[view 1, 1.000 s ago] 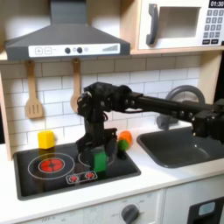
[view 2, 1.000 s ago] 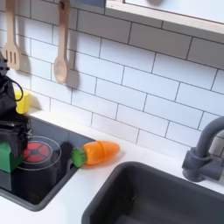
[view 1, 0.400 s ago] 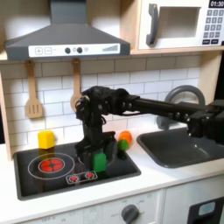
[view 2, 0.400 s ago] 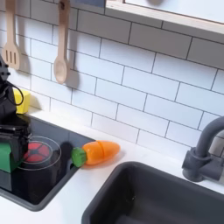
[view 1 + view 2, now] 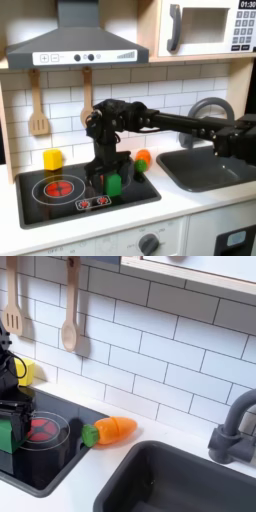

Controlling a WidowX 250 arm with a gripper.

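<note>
Since a second ago the arm has hardly moved above the stove (image 5: 60,205); over the last moments nothing else has shifted. From the first exterior view's right the arm reaches across level, then bends straight down, so the gripper (image 5: 111,180) hangs over the stove's right burner with the green block (image 5: 114,185) at its tips — the fingers are wide open about it. A carrot (image 5: 143,158) lies just right of the stove, near the sink (image 5: 215,170). In the first exterior view a yellow block (image 5: 53,157) sits far left by the wall, under the hood. In the second exterior view the carrot (image 5: 112,430) shows plainly — orange, green tip towards the stove (image 5: 50,461) — with the faucet (image 5: 234,431) far right.
</note>
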